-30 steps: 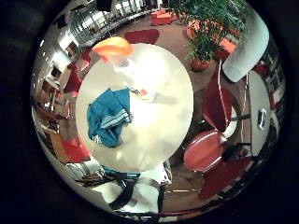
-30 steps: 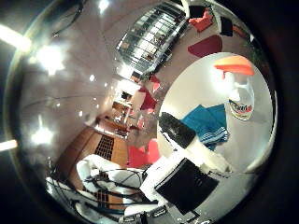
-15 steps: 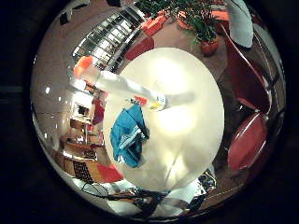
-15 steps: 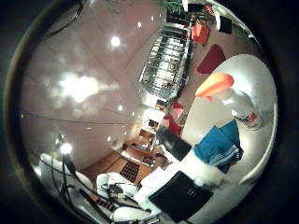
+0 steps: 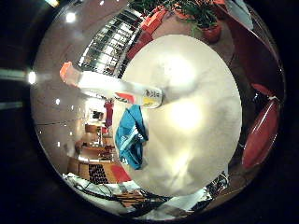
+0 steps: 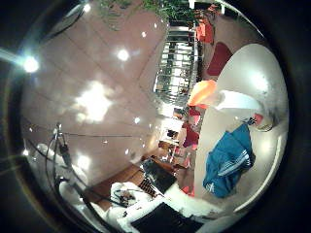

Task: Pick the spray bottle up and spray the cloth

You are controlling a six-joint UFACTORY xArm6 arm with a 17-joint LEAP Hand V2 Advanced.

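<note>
Round white worktop (image 5: 201, 140) with a white spray bottle (image 5: 121, 88) standing on it near one edge, orange trigger head (image 5: 67, 71) on top, coloured label near its base. Teal cloth (image 5: 131, 135) with white stripes lies crumpled on the worktop just beside the bottle's base, close to the same edge; cannot tell if they touch. The rest of the worktop surface is bare and brightly lit. Robot hand (image 6: 155, 218) shows only as white and black parts at the rim of the thumb side view, well apart from bottle and cloth; finger state cannot be told. Red chairs (image 5: 261, 135) stand beside the worktop, and a potted plant (image 5: 205, 18) in an orange pot sits on the floor past the far edge.
</note>
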